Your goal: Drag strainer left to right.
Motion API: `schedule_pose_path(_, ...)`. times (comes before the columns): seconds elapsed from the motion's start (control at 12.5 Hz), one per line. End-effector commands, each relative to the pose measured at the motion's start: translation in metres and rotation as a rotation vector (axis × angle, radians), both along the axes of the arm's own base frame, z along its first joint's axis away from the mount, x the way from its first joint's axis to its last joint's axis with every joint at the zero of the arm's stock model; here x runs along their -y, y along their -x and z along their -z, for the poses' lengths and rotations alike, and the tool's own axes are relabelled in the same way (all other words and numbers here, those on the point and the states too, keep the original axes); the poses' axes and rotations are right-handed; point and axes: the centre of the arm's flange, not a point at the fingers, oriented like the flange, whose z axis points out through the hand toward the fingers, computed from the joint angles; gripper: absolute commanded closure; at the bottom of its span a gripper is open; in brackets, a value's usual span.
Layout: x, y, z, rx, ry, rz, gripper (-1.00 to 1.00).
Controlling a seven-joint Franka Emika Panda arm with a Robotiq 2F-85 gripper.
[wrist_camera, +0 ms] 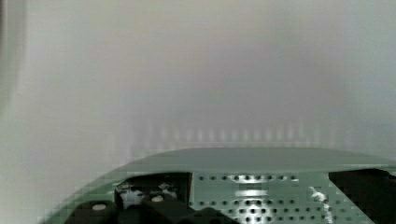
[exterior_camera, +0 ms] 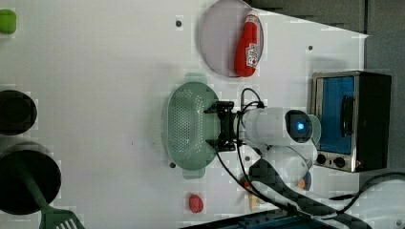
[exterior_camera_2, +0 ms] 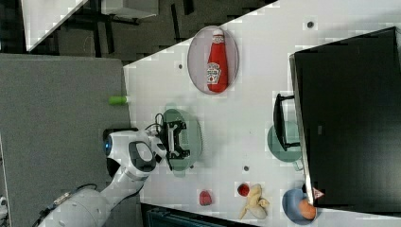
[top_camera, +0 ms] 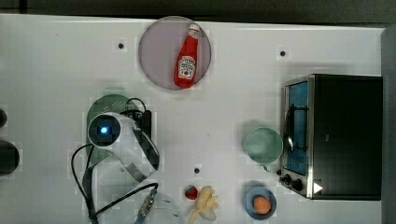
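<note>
The pale mint-green strainer (exterior_camera: 186,126) lies on the white table, its bowl dotted with small holes and a tab handle at each end. In the top view the strainer (top_camera: 108,103) is at the left, mostly covered by the arm. My gripper (exterior_camera: 218,126) hangs over the strainer's rim on the left view's right, fingers spread wide and open, with nothing gripped. In the right view the gripper (exterior_camera_2: 176,139) sits over the strainer (exterior_camera_2: 191,137). The wrist view looks down into the strainer (wrist_camera: 261,156), with a dark finger (wrist_camera: 144,203) low over the bowl.
A greyish-purple plate (top_camera: 154,46) with a ketchup bottle (top_camera: 187,58) lies at the back. A green cup (top_camera: 263,144) stands beside the toaster oven (top_camera: 345,135) on the top view's right. A blue bowl (top_camera: 250,198), a banana (top_camera: 205,203) and a small red item (top_camera: 190,192) sit near the front edge.
</note>
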Motion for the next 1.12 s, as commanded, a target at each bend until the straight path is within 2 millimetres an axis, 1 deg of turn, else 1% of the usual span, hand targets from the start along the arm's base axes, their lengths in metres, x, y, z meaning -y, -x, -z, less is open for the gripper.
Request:
schedule_pose_path(0.08,0.047,-0.006,0.013,-0.008,-0.004,0.010,-1.00)
schedule_pose_path(0.4,0.097,-0.012,0.016,0.000,0.014,-0.026,-1.00)
schedule_pose_path(0.64,0.139,-0.016,0.017,-0.002,0.040,-0.019,-1.00)
schedule_pose_path(1.12,0.218,-0.020,0.019,-0.001,0.085,-0.044,-1.00)
